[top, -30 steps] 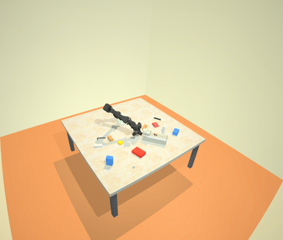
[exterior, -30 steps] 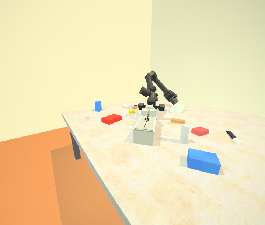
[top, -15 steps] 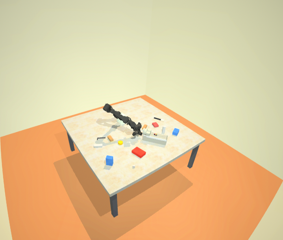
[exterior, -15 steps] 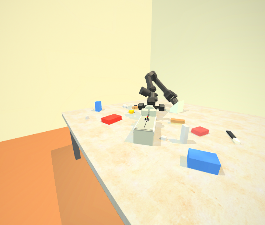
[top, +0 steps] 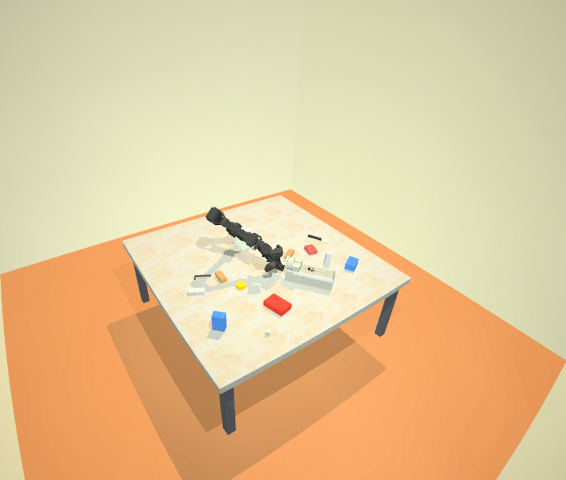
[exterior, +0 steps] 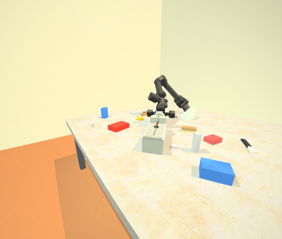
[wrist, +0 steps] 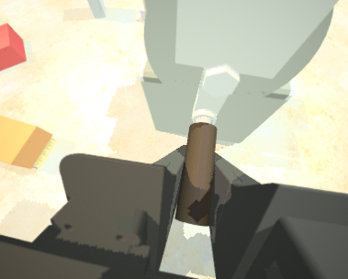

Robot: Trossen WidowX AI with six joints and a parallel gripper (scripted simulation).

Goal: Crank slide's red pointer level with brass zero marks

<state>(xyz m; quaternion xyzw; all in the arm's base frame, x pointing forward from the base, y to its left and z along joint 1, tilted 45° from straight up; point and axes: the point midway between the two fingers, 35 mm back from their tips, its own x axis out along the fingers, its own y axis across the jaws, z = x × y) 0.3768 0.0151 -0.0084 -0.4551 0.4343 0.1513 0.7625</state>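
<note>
The grey machine [top: 310,278] [exterior: 153,145] is a long box on the table, with the crank at its arm-side end. The brown crank handle [wrist: 201,170] points toward me in the wrist view, on a pale crank arm [wrist: 209,98]. My gripper [wrist: 195,151] is shut on the handle, one finger on each side. In the exterior view the handle is hidden behind the machine. A small red pointer [exterior: 157,124] shows on top of the machine, near its raised end, close to small dark and yellow parts. The brass zero marks are too small to tell apart, so I cannot tell whether the pointer is level with them.
An orange block [exterior: 188,128] [wrist: 16,139] and a flat red block [exterior: 212,139] [wrist: 4,48] lie beside the machine. An upright white block [exterior: 195,142] and a blue block [exterior: 216,171] stand nearby. A larger red block [top: 277,304] [exterior: 118,126] and a yellow disc [top: 240,285] are on the other side.
</note>
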